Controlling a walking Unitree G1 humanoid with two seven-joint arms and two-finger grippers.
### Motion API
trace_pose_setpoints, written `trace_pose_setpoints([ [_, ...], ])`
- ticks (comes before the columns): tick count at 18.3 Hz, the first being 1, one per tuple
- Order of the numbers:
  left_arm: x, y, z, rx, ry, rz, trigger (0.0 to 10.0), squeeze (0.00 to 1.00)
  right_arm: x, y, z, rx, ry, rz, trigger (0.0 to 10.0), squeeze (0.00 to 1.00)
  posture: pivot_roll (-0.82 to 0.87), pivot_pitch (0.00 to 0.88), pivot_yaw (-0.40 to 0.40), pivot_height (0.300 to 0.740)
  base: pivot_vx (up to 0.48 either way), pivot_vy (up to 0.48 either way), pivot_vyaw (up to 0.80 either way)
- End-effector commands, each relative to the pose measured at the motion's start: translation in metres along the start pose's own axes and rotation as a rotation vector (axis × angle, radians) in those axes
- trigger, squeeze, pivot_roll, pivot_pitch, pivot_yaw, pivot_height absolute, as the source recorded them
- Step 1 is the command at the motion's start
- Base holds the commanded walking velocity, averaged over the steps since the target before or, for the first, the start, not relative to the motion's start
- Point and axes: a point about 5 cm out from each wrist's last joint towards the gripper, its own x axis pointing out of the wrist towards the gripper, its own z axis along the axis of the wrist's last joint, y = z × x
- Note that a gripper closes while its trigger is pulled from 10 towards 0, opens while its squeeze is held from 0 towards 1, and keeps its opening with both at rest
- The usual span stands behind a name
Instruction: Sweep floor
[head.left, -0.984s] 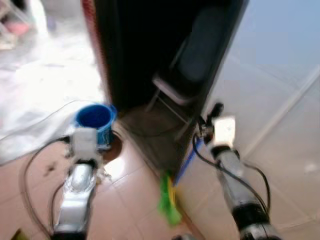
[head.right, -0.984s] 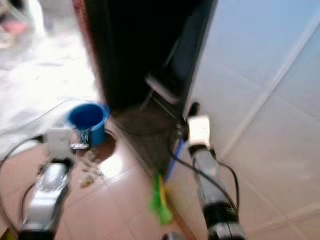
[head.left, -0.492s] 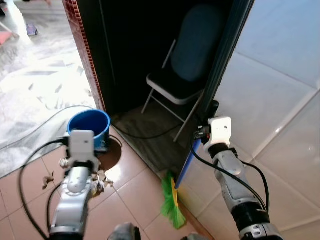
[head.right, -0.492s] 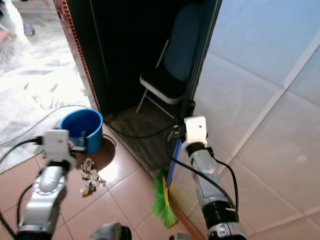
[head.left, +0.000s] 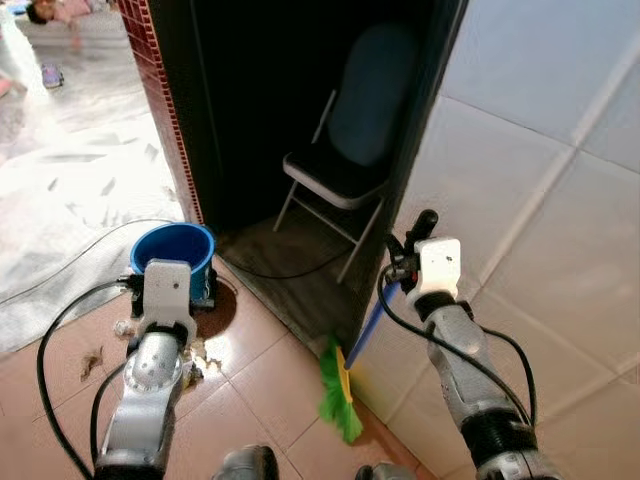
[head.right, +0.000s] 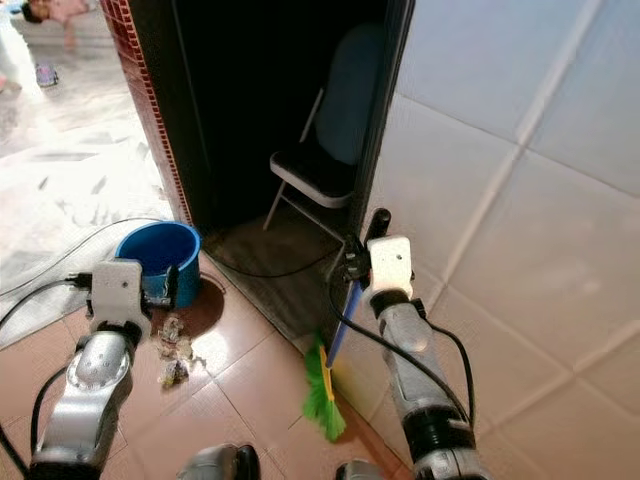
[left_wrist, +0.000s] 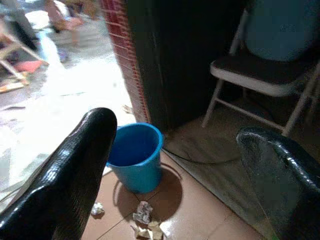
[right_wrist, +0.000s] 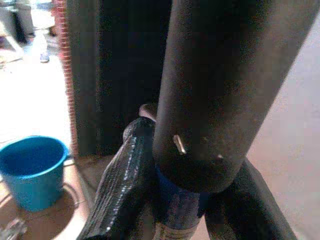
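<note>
Upright by the wall: broom (head.right: 334, 352) gripped in the right gripper (right_wrist: 172, 200).
Its blue-and-black handle stands beside the white tiled wall (head.left: 540, 170), green bristles splayed on the brown floor (head.left: 250, 390). Left gripper (left_wrist: 175, 165) hangs with fingers spread above the blue bucket (head.left: 173, 252) and crumpled scraps (head.right: 172, 352).

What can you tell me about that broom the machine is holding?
The broom has a blue stick with a black top end, a yellow band and bright green bristles that look like plastic. It stands nearly upright, leaning slightly, with the bristles on the brown floor tiles at the foot of the white tiled wall. The right gripper has its jaws closed around the upper stick.
</note>
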Motion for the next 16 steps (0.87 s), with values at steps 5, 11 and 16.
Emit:
trace_pose_setpoints([
  [5,-0.001,0.008,-0.004,-0.011,0.021,0.01,10.0,0.0,0.006,-0.006,0.008,-0.079,-0.017,-0.02,10.0,0.0,0.01,0.033,-0.02,0.74,0.0,0.0,0.0],
  [11,-0.003,0.009,-0.013,0.003,0.052,0.01,10.0,0.0,-0.007,-0.017,0.004,-0.042,0.012,-0.106,10.0,0.0,0.01,0.009,-0.019,0.74,0.0,0.0,0.0],
  [16,-0.022,0.011,-0.025,0.02,0.074,0.001,10.0,0.0,-0.036,-0.032,0.002,-0.064,0.025,-0.195,10.0,0.0,0.0,0.0,-0.004,0.74,0.0,0.0,0.0],
])
